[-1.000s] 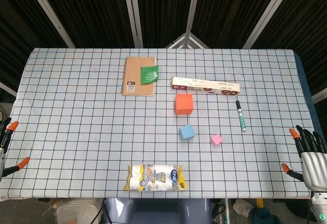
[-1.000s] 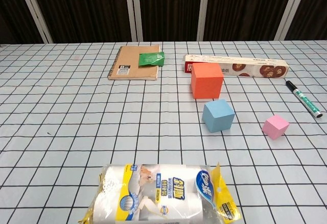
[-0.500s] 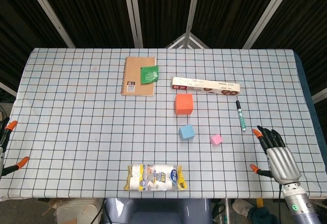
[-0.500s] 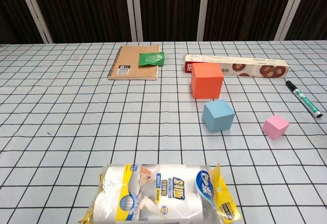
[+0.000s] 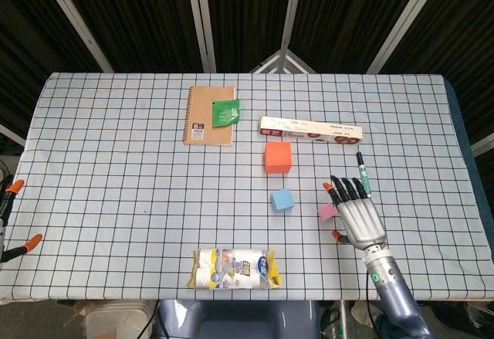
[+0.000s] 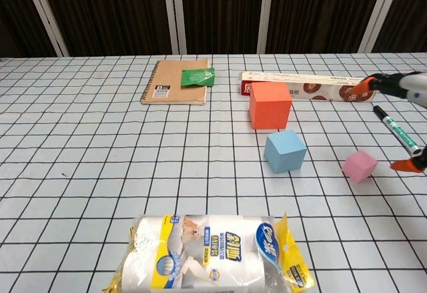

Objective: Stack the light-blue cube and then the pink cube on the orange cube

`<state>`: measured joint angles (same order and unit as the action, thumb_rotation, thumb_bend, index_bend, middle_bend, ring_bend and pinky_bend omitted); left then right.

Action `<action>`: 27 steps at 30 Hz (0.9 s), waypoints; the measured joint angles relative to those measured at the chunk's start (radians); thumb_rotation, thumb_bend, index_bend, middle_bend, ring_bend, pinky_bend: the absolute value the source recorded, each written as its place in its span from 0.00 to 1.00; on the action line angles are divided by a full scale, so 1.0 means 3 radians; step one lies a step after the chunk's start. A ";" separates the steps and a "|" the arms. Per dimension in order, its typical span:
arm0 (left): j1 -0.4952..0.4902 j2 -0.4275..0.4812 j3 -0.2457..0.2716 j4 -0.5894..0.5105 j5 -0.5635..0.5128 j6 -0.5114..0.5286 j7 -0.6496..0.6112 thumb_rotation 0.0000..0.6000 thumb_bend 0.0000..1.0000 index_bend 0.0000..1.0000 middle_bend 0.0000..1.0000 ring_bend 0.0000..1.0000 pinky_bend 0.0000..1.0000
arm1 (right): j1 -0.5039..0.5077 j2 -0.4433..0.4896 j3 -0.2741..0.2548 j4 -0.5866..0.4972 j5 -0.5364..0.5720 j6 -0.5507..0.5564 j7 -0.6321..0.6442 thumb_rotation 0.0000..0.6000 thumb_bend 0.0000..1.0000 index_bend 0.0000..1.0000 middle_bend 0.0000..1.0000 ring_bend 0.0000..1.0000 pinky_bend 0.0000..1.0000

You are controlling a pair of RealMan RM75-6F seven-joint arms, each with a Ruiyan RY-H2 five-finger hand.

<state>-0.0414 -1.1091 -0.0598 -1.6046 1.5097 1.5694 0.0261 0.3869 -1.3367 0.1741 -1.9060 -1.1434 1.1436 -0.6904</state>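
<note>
The orange cube [image 5: 278, 157] [image 6: 270, 104] stands mid-table. In front of it sits the light-blue cube [image 5: 282, 200] [image 6: 285, 151]. The small pink cube [image 5: 326, 211] [image 6: 359, 165] lies to the right of the blue one. My right hand [image 5: 356, 215] hovers just right of the pink cube, fingers spread and holding nothing. In the chest view only its orange fingertips [image 6: 363, 87] show at the right edge. My left hand [image 5: 9, 223] barely shows at the table's left edge, its orange tips wide apart and nothing between them.
A brown notebook [image 5: 208, 115] with a green packet [image 5: 225, 111] on it lies at the back. A long box [image 5: 310, 130] sits behind the orange cube. A green marker [image 5: 363, 173] lies beside my right fingers. A tissue pack [image 5: 235, 268] sits at the front edge.
My right hand has swept left from the table's right edge to beside the pink cube, and its fingertips now enter the chest view. The cubes have not moved.
</note>
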 measured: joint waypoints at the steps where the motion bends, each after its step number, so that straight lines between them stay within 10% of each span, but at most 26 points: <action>1: 0.0000 0.0003 -0.0001 0.0001 -0.0002 -0.0001 -0.0009 1.00 0.11 0.01 0.00 0.00 0.00 | 0.0074 -0.0067 0.0026 -0.0001 0.0098 -0.0019 -0.0098 1.00 0.24 0.14 0.00 0.00 0.00; 27: 0.0008 0.0075 -0.0110 0.0072 -0.0231 -0.0050 -0.0273 1.00 0.11 0.01 0.00 0.00 0.00 | 0.1137 -0.0989 0.0353 0.0428 0.1429 0.0037 -0.0989 1.00 0.24 0.28 0.00 0.00 0.00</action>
<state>-0.0391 -1.0867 -0.0928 -1.5832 1.4405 1.5544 -0.0558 0.7279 -1.6334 0.2800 -1.7777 -0.7146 1.1546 -0.9871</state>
